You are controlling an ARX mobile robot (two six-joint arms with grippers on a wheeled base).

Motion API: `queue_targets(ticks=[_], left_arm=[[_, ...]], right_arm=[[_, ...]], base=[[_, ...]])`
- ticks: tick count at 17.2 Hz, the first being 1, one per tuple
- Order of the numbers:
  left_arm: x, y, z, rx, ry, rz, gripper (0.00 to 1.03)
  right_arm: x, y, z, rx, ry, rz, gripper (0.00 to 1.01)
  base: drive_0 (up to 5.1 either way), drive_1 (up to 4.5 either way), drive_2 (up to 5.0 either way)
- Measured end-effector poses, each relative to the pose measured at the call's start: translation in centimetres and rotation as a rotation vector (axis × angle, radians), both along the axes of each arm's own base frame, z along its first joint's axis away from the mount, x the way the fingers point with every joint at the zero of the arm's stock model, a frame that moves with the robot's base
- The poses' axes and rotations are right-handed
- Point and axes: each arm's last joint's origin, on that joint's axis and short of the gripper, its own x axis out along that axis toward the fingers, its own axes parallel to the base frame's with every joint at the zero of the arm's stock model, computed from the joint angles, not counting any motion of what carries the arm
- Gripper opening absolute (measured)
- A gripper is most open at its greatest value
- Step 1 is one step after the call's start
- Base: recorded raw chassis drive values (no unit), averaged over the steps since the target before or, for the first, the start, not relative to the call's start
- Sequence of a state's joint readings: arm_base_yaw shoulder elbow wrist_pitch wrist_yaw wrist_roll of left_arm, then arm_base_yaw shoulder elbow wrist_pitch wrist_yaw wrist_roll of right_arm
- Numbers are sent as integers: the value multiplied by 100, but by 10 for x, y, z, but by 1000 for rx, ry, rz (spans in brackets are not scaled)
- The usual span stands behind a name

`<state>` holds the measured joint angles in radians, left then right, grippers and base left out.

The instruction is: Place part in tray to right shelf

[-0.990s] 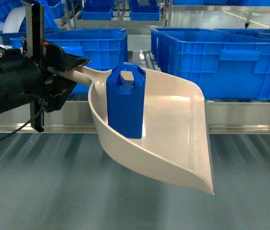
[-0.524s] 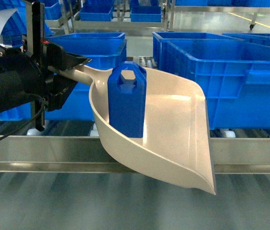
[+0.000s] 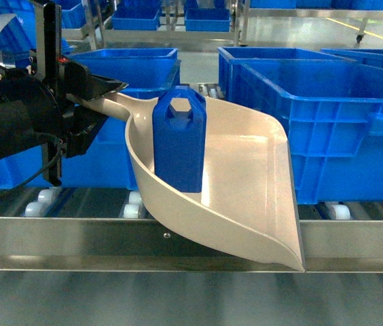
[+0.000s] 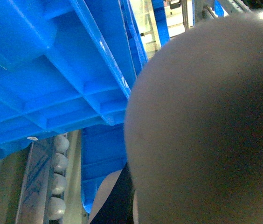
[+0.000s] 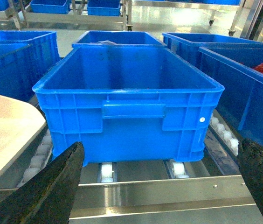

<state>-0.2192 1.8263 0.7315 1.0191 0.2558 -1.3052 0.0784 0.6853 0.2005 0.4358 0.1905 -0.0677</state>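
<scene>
The beige tray (image 3: 246, 183) hangs in the air in front of the right shelf (image 3: 76, 238), tilted, with its front lip over the steel front rail. The blue part (image 3: 178, 139) stands upright inside it against the left rim. My left gripper (image 3: 102, 97) is shut on the tray's handle at the left of the head view. In the left wrist view the blurred tray (image 4: 206, 116) fills most of the picture. My right gripper (image 5: 161, 147) is open and holds nothing, facing a blue crate (image 5: 127, 102) on the shelf, and the tray's edge (image 5: 5, 126) shows at its left.
Big blue crates (image 3: 327, 122) stand on rows of white rollers (image 3: 39, 200) behind the rail. A further crate (image 3: 130, 68) sits behind the tray. More racks with crates stand in the background. The shelf rail (image 5: 159, 191) runs across between the right gripper's fingers.
The shelf has come closer and its front rail now sits lower in the head view, so the rollers show. The tray, the part and the left gripper hold the same pose.
</scene>
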Motion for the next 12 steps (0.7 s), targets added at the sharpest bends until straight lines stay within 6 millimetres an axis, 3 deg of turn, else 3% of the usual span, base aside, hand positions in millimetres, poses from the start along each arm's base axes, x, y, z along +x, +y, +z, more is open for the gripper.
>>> queue_targets(ticks=[12], left_arm=[[0,0,0,0,0,0,16]], right_arm=[[0,0,0,0,0,0,98]], base=[[0,0,0]])
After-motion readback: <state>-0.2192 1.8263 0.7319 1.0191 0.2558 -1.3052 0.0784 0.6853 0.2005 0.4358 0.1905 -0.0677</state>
